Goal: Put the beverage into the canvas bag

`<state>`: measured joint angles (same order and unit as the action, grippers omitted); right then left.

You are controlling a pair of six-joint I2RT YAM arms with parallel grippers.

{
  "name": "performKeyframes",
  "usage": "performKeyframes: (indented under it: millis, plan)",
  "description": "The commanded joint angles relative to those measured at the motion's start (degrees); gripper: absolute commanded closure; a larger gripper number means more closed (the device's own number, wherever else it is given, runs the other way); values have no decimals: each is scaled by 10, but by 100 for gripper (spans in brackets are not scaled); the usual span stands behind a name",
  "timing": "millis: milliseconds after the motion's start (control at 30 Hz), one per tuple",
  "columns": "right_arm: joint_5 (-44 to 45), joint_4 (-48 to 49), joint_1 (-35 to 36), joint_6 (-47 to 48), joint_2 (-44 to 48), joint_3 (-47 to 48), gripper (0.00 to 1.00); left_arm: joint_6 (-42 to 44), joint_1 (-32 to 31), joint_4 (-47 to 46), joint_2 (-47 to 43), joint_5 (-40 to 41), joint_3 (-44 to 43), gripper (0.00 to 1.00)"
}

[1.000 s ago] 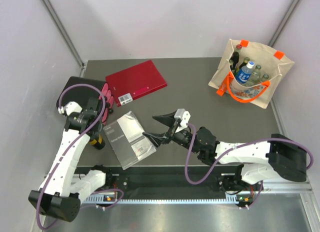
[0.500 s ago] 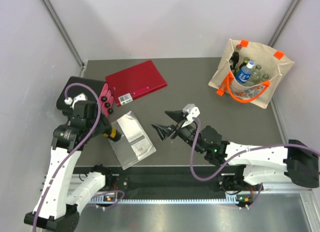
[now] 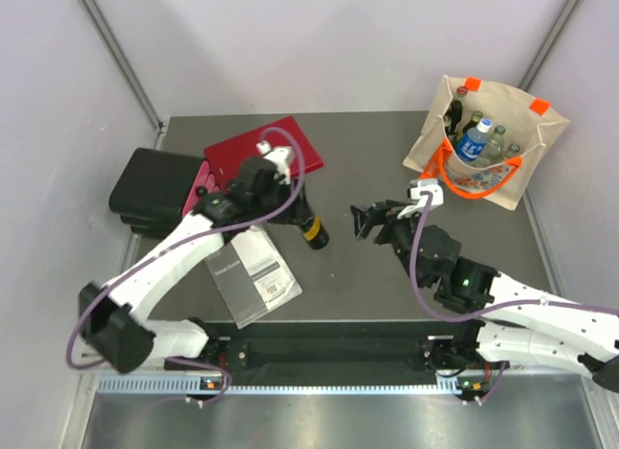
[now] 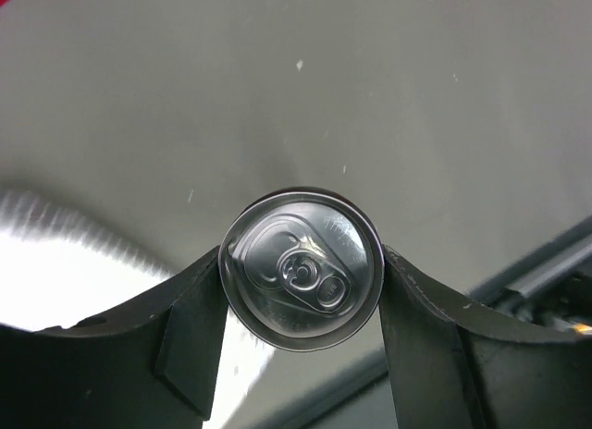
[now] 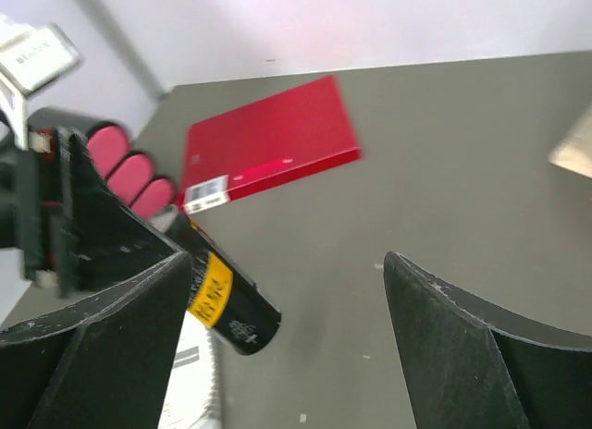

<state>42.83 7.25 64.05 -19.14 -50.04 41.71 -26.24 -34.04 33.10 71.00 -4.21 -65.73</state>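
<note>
1. Gripping the black-and-yellow beverage can (image 4: 302, 267) by its sides, the left gripper (image 3: 301, 221) holds it tilted near the table (image 3: 368, 139) centre.
2. Right gripper (image 3: 371, 220): jaws wide, empty, near the can.
3. Canvas bag (image 3: 423, 149): far right corner, well apart.

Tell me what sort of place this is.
Probably a robot test cell: pale panels box in a dark table, and staged props, a canvas bag and a red folder, sit on it.

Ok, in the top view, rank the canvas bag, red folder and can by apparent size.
Largest to smallest:
1. canvas bag
2. red folder
3. can
The gaps are clear; no two look alike.
</note>
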Motion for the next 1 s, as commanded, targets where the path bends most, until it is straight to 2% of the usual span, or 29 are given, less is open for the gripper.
performKeyframes:
  millis: [0,67,200,300,433,667,700,800,833,967]
  plan:
    - [37,-95,-31,-40,49,18,17,71,-47,-212,83,20,-63,100]
    - [48,-110,-35,-47,64,7,17,89,-66,-244,146,21,-86,100]
    - [93,-135,-37,-57,87,-1,17,120,-102,-251,257,31,-180,100]
    - [100,-138,-38,-64,101,-10,17,142,-132,-259,308,59,-222,100]
    - [111,-159,-41,-72,104,-6,17,145,-146,-273,348,61,-237,94]
    - [111,-182,-43,-78,128,6,16,171,-169,-273,382,88,-231,75]
    - [109,-181,-44,-78,135,7,16,171,-172,-275,382,86,-228,65]
    - [98,-180,-44,-71,139,14,16,168,-175,-277,382,81,-225,46]
    - [96,-181,-43,-64,140,17,16,161,-175,-270,382,76,-228,36]
    - [71,-186,-44,-50,143,32,16,139,-175,-270,363,54,-229,24]
